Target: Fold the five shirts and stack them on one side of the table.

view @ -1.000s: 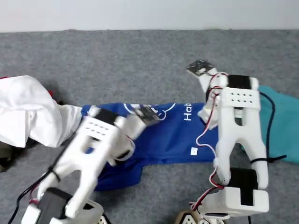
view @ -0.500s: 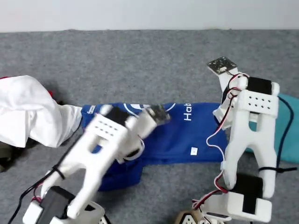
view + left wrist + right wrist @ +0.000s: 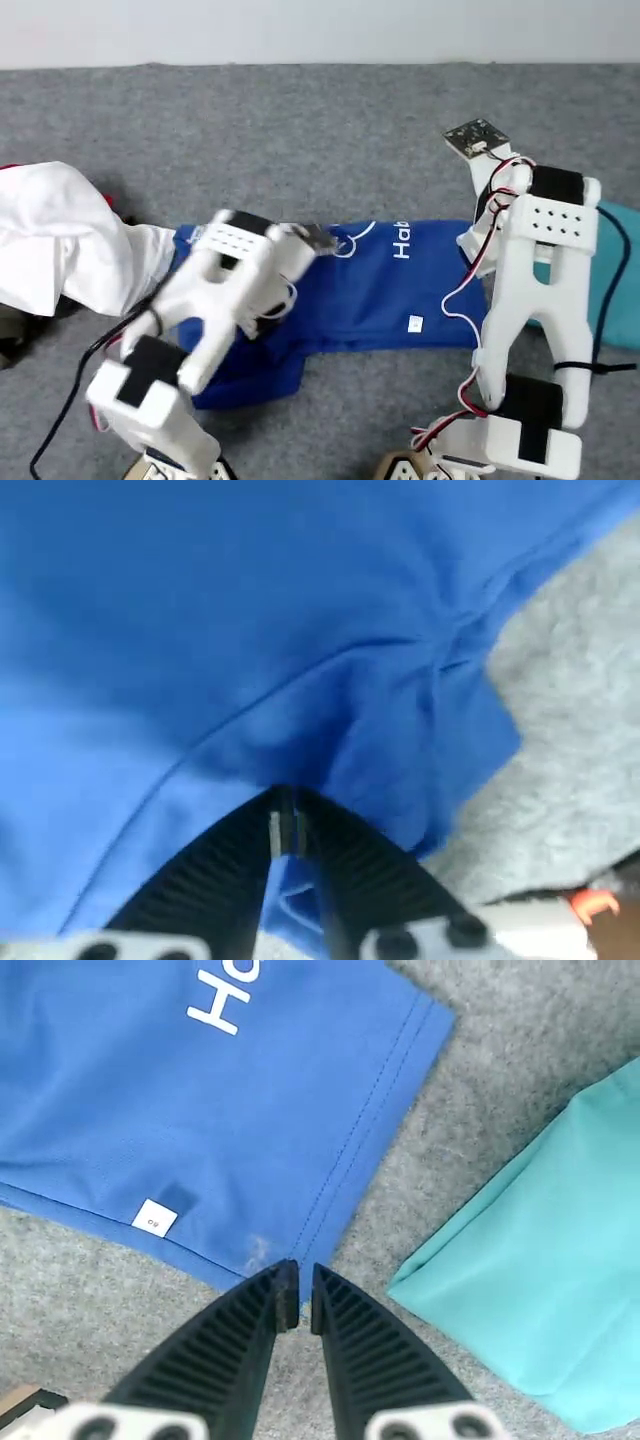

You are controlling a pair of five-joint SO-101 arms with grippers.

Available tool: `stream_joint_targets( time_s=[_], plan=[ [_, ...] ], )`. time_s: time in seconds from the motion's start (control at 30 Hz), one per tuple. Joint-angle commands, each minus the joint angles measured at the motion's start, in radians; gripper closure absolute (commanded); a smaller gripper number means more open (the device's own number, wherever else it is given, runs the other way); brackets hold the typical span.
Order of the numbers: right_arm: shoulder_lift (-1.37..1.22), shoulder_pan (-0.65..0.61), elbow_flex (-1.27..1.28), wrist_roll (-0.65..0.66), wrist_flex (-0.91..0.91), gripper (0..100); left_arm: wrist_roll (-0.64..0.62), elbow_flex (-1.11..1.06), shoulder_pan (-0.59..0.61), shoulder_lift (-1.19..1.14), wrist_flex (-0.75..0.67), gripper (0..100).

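A blue shirt [image 3: 380,285] with white print lies flat across the middle of the grey table [image 3: 300,130]. The left arm [image 3: 235,280] leans over the shirt's left part. In the left wrist view, my left gripper [image 3: 285,825] is shut low over a bunched fold of the blue shirt [image 3: 250,630]. The right arm [image 3: 530,260] stands over the shirt's right edge. My right gripper [image 3: 298,1295] is shut and holds nothing, low over the table just off the hem of the blue shirt [image 3: 200,1130], beside a folded teal shirt [image 3: 540,1260].
A crumpled white shirt [image 3: 60,240] lies at the left edge with a darker garment [image 3: 10,335] under it. The teal shirt [image 3: 615,300] lies at the right edge, partly behind the right arm. Bare grey table runs along the back.
The right arm shifted to the right, then stayed still. The left arm swung its lower part leftward, and its gripper end sank a little over the blue shirt.
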State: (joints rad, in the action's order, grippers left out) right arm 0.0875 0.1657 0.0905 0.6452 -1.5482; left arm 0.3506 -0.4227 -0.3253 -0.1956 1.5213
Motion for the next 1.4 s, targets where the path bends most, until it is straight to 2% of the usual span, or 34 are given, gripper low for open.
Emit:
stream_joint_targets(
  time_s=[0.0, 0.17, 0.4, 0.7, 0.93, 1.17, 1.27, 1.37],
  plan=[
    [0.053, 0.018, -0.048, -0.006, -0.018, 96.7, 0.012, 0.031, -0.1, 0.012, 0.054, 99],
    [0.053, 0.024, -0.048, -0.006, -0.033, 96.7, 0.011, 0.022, -0.192, 0.052, 0.103, 99],
    [0.053, 0.024, -0.048, -0.006, -0.05, 96.7, 0.011, -0.081, -0.198, 0.055, 0.046, 99],
    [0.053, 0.016, -0.048, -0.008, -0.05, 96.7, -0.057, -0.03, -0.204, 0.078, 0.028, 99],
    [0.054, 0.024, -0.051, -0.008, -0.051, 96.7, -0.06, 0.039, -0.153, 0.175, 0.084, 99],
    [0.054, 0.024, -0.051, -0.008, -0.051, 96.7, -0.057, 0.059, -0.02, 0.221, 0.051, 99],
    [0.054, 0.024, -0.049, -0.008, -0.051, 96.7, -0.057, 0.059, -0.025, 0.157, 0.049, 99],
    [0.053, 0.024, -0.048, -0.008, -0.05, 96.7, -0.058, 0.059, -0.091, 0.066, 0.052, 99]
  ],
)
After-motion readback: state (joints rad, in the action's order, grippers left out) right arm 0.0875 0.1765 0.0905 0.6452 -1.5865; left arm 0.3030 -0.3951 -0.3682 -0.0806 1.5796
